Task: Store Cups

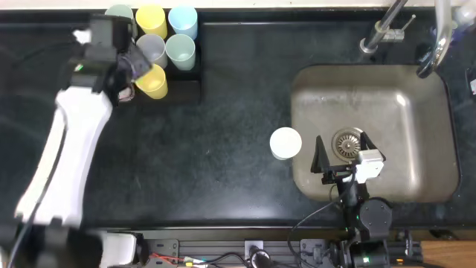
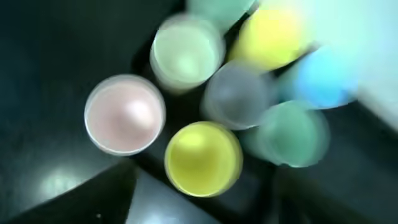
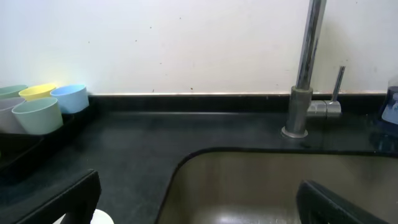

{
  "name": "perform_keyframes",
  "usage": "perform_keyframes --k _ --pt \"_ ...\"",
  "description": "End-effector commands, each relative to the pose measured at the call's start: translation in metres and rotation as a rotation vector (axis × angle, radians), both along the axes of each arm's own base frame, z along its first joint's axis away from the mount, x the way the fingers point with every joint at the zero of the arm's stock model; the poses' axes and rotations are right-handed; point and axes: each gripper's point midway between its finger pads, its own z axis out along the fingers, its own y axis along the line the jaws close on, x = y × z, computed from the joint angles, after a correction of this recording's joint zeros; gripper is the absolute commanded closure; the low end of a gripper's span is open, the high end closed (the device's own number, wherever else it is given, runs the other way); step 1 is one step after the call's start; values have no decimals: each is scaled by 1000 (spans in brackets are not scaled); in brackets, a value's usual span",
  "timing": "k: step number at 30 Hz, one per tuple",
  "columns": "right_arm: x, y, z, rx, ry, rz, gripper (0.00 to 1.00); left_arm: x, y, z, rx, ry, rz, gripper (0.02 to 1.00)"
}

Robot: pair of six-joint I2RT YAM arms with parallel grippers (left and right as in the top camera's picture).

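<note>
Several cups stand in a black tray [image 1: 187,83] at the counter's back left: green [image 1: 119,13], yellow [image 1: 151,18], blue [image 1: 183,21], grey [image 1: 152,46], mint [image 1: 180,50] and a front yellow cup [image 1: 152,80]. My left gripper [image 1: 137,67] hovers over them; the left wrist view looks down on the front yellow cup [image 2: 202,158], a pinkish cup [image 2: 124,115] and the grey cup [image 2: 235,93], and the left gripper [image 2: 199,208] is open. A white cup [image 1: 285,143] lies on the counter beside the sink. My right gripper [image 1: 327,160] is open over the sink, near the white cup [image 3: 102,218].
The steel sink [image 1: 416,97] fills the right half, with a drain [image 1: 347,143] and a tap [image 1: 383,31] behind it. In the right wrist view the tap [image 3: 306,74] rises against a white wall. Dark counter [image 1: 223,134] lies between tray and sink.
</note>
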Motion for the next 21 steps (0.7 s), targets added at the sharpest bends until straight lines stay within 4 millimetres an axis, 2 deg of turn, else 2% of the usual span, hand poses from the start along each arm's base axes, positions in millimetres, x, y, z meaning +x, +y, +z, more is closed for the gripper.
perform_keyframes --k 1,3,6,8,11,14,17,21 --pt "0 0 -3 0 -1 -5 3 -23 5 83 97 -224 -67 159" --pt "0 0 -3 0 -1 -5 5 -38 6 119 146 -328 -104 110" --pt "0 0 -3 0 -1 -5 3 -69 11 161 227 -459 -145 60" --pt "0 0 -3 0 -1 -5 5 -92 17 180 284 -529 -158 20" --pt "0 0 -3 0 -1 -5 3 -130 29 196 335 -635 -131 18" --pt "0 0 -3 0 -1 -5 3 -165 35 194 337 -740 -112 18" --pt "0 0 -3 0 -1 -5 3 -191 28 177 326 -844 -151 18" --pt "0 0 -3 0 -1 -5 3 -205 9 142 302 -971 -240 18"
